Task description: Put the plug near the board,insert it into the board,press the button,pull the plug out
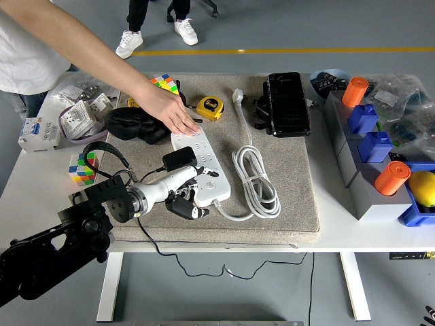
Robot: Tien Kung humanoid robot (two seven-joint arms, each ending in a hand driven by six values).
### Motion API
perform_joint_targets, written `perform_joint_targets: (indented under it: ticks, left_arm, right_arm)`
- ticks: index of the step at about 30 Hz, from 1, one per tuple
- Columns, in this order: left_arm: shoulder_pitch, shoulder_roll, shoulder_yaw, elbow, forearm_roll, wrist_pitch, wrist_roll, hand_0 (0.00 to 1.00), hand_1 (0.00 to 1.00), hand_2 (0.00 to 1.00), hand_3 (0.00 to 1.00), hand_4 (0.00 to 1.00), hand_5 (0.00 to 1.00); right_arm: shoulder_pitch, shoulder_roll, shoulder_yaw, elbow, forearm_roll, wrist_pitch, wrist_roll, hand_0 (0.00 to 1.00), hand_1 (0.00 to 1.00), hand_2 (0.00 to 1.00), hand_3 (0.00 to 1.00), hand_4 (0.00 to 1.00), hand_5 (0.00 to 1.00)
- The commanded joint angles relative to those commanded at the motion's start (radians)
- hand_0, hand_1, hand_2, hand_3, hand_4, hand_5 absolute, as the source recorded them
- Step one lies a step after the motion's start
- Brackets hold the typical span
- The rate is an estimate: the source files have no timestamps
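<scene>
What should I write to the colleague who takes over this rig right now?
Left hand: over the mat, beside the near-left edge of the white plastic power strip; grip unclear. Right hand: out of view.
Black plug with black cable: at the strip's left edge, beside the left hand; seated or free, cannot tell.
Person's hand: pressing on the strip's far end.
Left: check insertion, button, pull-out.

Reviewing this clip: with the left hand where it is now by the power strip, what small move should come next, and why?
Probably a short lift of the left hand up and away. Its fingers look closed beside the black plug, which sits tilted at the white power strip's left edge, apparently clear of the sockets. The person's hand presses on the strip's far end, steadying it. The right hand is out of view.
</scene>
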Motion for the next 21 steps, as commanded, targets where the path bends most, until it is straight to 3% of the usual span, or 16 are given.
perform_joint_targets:
  ticks: [21]
  left_arm:
    - [-0.008, -0.027, 0.027, 0.076, 0.026, -0.006, 0.024, 0.058, 0.089, 0.151, 0.891, 0.788, 0.002]
  right_arm:
    - [-0.003, 0.002, 0.007, 0.001, 0.001, -0.001, 0.002, 0.607, 0.66, 0.642, 0.528, 0.815, 0.481]
